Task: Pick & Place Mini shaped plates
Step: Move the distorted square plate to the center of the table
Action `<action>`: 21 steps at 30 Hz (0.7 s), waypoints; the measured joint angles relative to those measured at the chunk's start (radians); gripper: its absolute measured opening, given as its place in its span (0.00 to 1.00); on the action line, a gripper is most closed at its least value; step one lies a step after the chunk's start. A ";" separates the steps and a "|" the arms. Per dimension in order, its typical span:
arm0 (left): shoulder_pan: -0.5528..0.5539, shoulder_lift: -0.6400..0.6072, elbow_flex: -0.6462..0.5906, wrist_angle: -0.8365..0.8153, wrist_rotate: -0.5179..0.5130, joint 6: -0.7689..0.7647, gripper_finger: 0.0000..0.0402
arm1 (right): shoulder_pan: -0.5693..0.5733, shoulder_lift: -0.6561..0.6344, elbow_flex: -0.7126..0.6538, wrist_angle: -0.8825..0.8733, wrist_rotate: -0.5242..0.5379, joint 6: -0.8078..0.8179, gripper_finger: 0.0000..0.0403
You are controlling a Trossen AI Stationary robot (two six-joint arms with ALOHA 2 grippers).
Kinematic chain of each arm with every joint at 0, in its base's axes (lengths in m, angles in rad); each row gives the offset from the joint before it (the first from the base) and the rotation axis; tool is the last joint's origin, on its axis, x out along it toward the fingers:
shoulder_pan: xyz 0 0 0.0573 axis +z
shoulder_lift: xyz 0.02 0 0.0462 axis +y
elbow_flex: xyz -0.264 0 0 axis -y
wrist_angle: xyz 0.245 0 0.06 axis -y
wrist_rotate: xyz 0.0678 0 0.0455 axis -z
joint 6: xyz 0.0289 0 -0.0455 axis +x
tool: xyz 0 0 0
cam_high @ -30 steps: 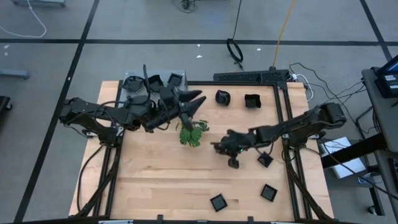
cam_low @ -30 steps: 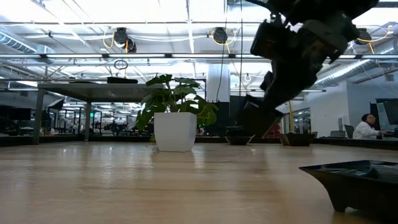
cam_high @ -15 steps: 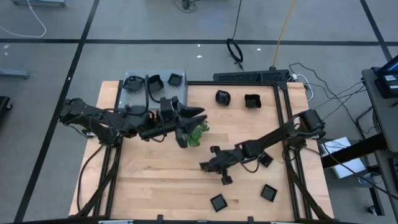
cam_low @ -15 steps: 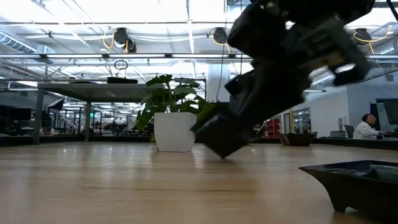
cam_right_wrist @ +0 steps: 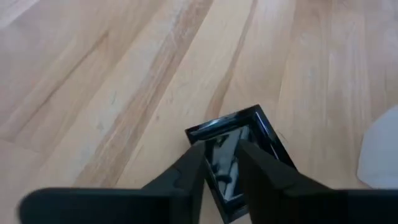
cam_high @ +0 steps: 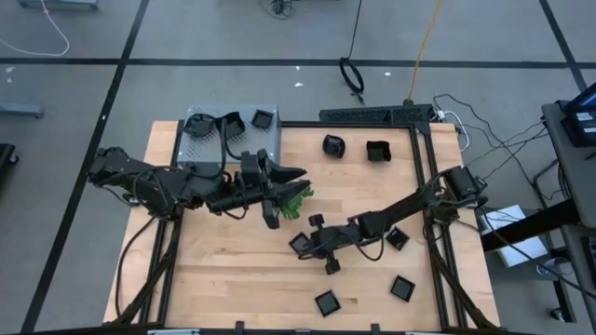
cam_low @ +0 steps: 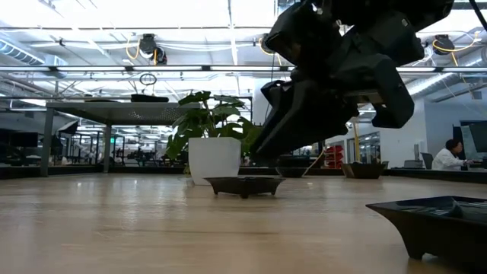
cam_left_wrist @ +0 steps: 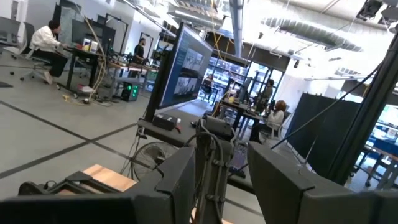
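A square black mini plate [cam_high: 299, 244] lies flat on the wood at mid-table; it also shows in the low view [cam_low: 245, 185] and the right wrist view [cam_right_wrist: 261, 134]. My right gripper [cam_right_wrist: 221, 165] stands open just over it, a finger over each side of its near half. Other mini plates lie apart on the table: a rounded one [cam_high: 332, 145], an irregular one [cam_high: 377, 150], and squares [cam_high: 398, 239], [cam_high: 402, 288], [cam_high: 327, 302]. My left gripper [cam_high: 287, 191] hangs open and high above the potted plant [cam_high: 296, 200], pointing toward the table's right edge with nothing between its fingers [cam_left_wrist: 180, 180]. My right gripper slants down from the table's right over the plate's near rim [cam_right_wrist: 214, 186]. The plate rests level on the table on its own feet. Whether a fingertip [cam_right_wrist: 193, 165] touches it I cannot tell.
A grey perforated box [cam_high: 209, 149] at the far left corner holds a few black plates [cam_high: 263, 118]. The small plant in its white pot [cam_low: 214, 160] stands at mid-table, just beyond the set-down plate. Black frame rails [cam_high: 421, 186] line the table's right side.
My right gripper has swung toward the table's left and near edges and sunk, rolling its wrist. The plate that it carried tilted half a second ago now lies flat on the table. My left gripper has drifted a little toward the near edge.
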 joint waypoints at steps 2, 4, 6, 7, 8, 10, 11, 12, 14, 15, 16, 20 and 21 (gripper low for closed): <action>0.000 0.000 0.000 -0.010 0.000 0.001 0.38 | 0.000 -0.027 -0.001 -0.040 0.005 0.001 0.27; 0.000 0.000 0.000 -0.017 0.000 0.001 0.38 | -0.001 -0.084 -0.002 -0.088 0.027 -0.003 0.32; 0.000 0.000 0.000 -0.019 0.000 0.001 0.38 | -0.008 -0.155 0.001 -0.143 0.043 -0.016 0.35; 0.000 0.000 0.000 -0.019 0.000 0.001 0.38 | -0.012 -0.196 0.001 -0.189 0.060 -0.020 0.35; 0.000 0.000 0.000 -0.021 0.000 0.003 0.38 | -0.018 -0.235 -0.001 -0.228 0.080 -0.022 0.36; 0.000 0.000 0.000 -0.030 0.000 0.004 0.38 | -0.039 -0.307 0.000 -0.284 0.129 -0.027 0.36; 0.000 0.000 0.000 -0.036 0.000 0.004 0.38 | -0.050 -0.348 0.000 -0.329 0.156 -0.027 0.36; 0.000 0.000 0.000 -0.041 0.000 0.004 0.38 | -0.062 -0.388 -0.001 -0.378 0.181 -0.025 0.36; 0.000 0.000 0.000 -0.046 0.000 0.004 0.38 | -0.097 -0.456 0.000 -0.461 0.218 -0.020 0.35; 0.000 0.000 0.000 -0.047 0.000 0.004 0.38 | -0.118 -0.489 0.000 -0.518 0.230 -0.014 0.35; 0.000 0.000 0.000 -0.047 0.000 0.004 0.38 | -0.144 -0.520 -0.001 -0.573 0.232 -0.005 0.35; 0.000 0.000 0.000 -0.046 0.000 0.004 0.38 | -0.279 -0.611 -0.001 -0.746 0.235 0.083 0.36; 0.000 0.000 0.000 -0.046 -0.002 0.004 0.38 | -0.320 -0.623 -0.001 -0.780 0.235 0.110 0.36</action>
